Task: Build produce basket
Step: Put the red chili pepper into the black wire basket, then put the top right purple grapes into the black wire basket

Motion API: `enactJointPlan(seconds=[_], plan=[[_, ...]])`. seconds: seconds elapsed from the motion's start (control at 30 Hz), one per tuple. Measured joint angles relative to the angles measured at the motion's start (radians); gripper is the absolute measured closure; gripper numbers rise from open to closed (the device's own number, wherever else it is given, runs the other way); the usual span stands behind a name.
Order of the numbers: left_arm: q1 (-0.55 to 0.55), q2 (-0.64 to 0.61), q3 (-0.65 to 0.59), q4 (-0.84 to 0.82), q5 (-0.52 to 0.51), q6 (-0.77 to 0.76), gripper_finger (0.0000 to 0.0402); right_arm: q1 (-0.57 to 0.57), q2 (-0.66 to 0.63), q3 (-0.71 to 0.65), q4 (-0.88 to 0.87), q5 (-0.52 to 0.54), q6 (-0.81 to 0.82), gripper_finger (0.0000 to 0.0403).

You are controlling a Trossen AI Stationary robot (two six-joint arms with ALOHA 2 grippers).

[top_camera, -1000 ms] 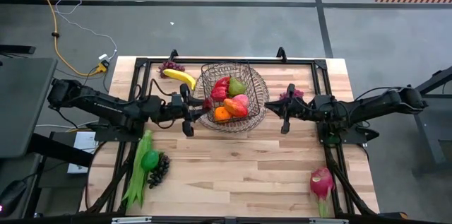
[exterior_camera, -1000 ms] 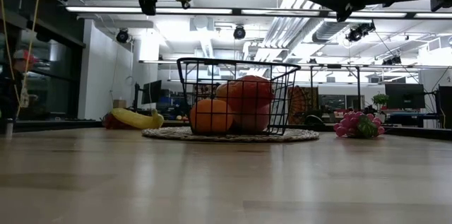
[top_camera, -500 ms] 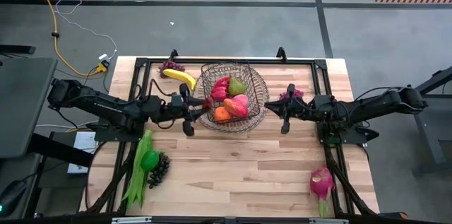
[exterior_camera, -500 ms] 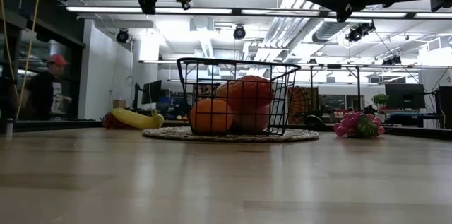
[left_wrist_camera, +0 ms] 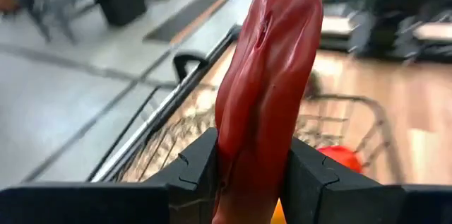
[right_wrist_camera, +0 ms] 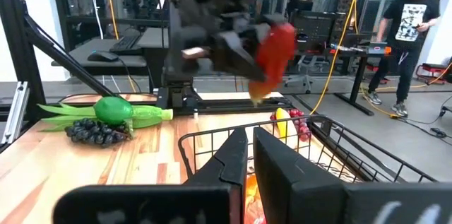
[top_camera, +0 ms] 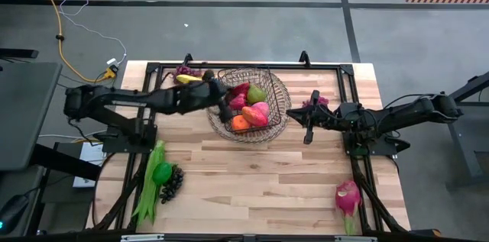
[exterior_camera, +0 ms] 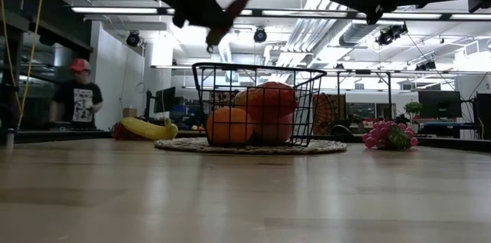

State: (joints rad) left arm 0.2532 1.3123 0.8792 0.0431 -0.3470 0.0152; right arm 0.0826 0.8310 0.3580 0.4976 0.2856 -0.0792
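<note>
Left gripper [left_wrist_camera: 258,174] pinching a red pepper [left_wrist_camera: 265,90] above the basket [top_camera: 248,104] rim — right gripper [top_camera: 308,117] pressed together beside it.

You have a pale wood bench [top_camera: 252,173] with plank stripes and a black frame. The basket [top_camera: 252,104] is dark wire mesh on a tan woven tray [exterior_camera: 322,147]. Inside it you see an orange [exterior_camera: 229,126], a green pear [top_camera: 257,93] and red-pink pieces. The left claw [left_wrist_camera: 251,167] is black, clamped on a glossy red pepper [left_wrist_camera: 265,90]. The banana [exterior_camera: 146,129] is yellow, the grapes [top_camera: 172,183] near-black, the corn husk green, the dragon fruit [top_camera: 348,196] pink with green tips. The person [right_wrist_camera: 406,26] wears a red cap and a black printed shirt.
</note>
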Motion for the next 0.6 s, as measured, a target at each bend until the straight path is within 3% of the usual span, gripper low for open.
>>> enactJointPlan(seconds=[0.23,0.6], plan=[[0.065,0.161,0.061,-0.019,0.022,-0.106,0.0291,0.0,0.0,0.0,-0.001,0.0,0.0,0.0384],[0.13,0.245,0.061,-0.023,0.006,-0.116,0.0213,0.0,0.0,0.0,-0.002,0.0,0.0,0.0384]])
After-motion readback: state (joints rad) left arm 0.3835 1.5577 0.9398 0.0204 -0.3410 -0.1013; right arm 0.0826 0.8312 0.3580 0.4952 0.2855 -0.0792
